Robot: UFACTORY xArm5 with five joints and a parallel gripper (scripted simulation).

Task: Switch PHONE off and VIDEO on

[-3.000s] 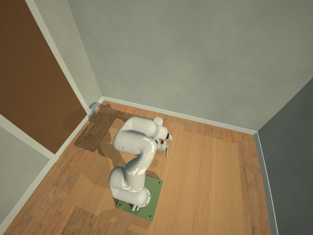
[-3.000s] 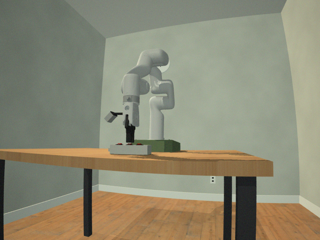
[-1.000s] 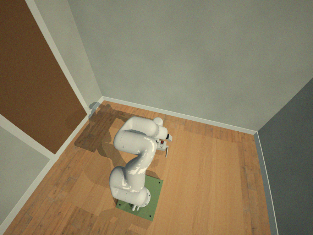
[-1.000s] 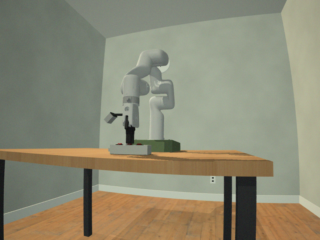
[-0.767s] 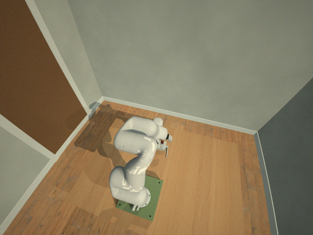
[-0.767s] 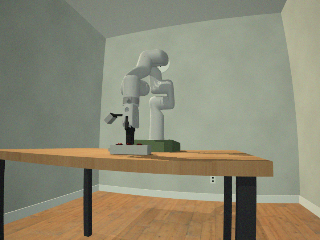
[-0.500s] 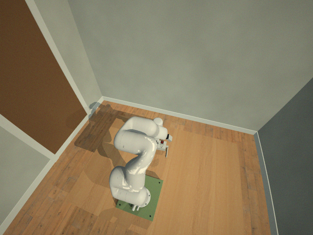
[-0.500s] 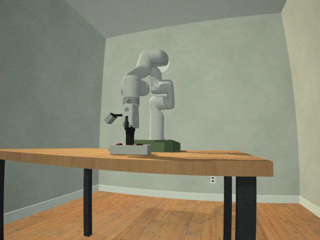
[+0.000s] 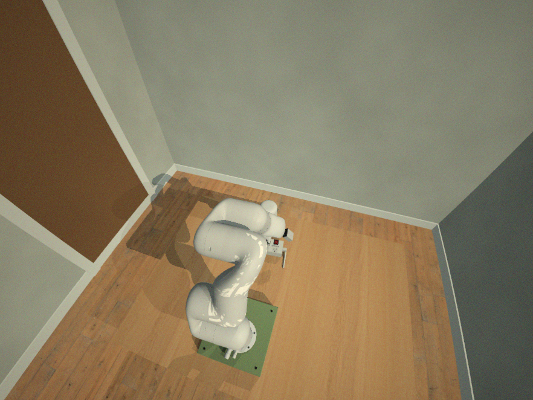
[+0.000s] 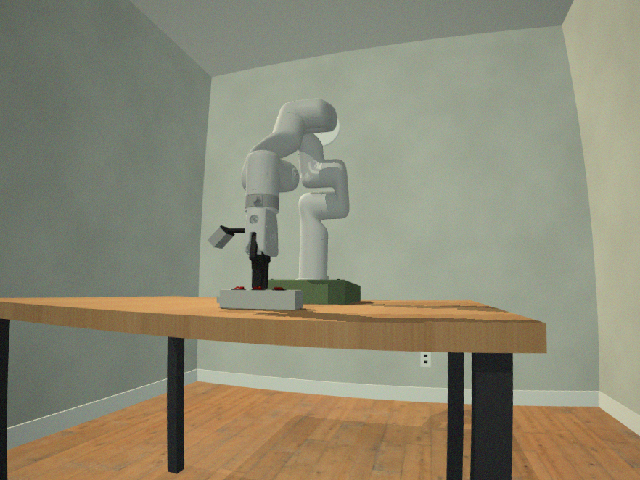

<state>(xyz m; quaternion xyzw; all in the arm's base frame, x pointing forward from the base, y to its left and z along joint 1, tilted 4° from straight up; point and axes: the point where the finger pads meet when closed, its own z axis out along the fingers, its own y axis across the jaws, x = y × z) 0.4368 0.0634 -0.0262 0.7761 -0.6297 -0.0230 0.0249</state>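
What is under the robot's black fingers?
The shut gripper points straight down at the grey power strip lying flat on the table. Red switches flank it; the one beneath its tips is covered.

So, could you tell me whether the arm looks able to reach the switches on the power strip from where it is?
Probably yes. The shut tool already hangs straight down over the power strip, its tip at the red switches, with nothing between them. Which switch it meets is too small to tell.
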